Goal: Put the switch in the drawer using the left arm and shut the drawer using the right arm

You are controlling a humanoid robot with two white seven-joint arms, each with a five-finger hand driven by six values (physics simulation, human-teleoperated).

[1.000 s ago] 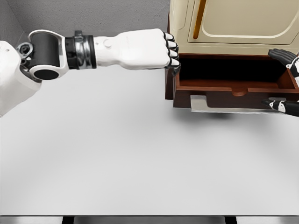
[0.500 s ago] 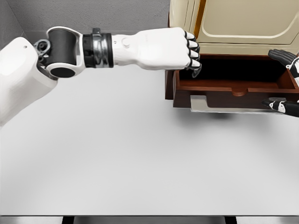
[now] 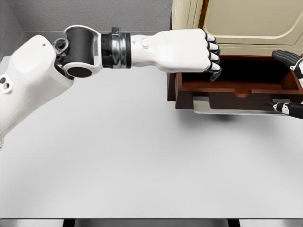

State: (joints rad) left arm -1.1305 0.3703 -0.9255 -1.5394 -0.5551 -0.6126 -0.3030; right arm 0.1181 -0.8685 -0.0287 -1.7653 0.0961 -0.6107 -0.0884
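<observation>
Curling down over the open drawer [image 3: 239,80], the left hand's [image 3: 189,49] fingers [image 3: 214,61] are clenched into a fist, dark tips pointing into the cavity. Whether they enclose the switch cannot be told: nothing of it shows between or below them, and it lies nowhere on the tabletop [image 3: 142,161] either. My guess is that it sits hidden inside the fist.

Over the last second this hand has travelled rightward, from the drawer's left wall to a spot above its left inner part, the forearm stretching farther out from the picture's left. That puts the hand where a release would drop its load inside and not on the rim, so the placing step looks nearly ready; the letting-go itself is not yet done.

The drawer, dark reddish-brown wood, stands pulled out from the cream cabinet [image 3: 236,21], with a pale metal handle [image 3: 222,106] along its front. The part of its floor that shows is dark and bare; the back is in shadow, so I cannot rule out something small there.

At the right edge, the right hand [image 3: 289,80] has not moved: its dark fingers are spread and grasp nothing, one set above the drawer's right wall, another by the front right corner, waiting for the push that closes it.
</observation>
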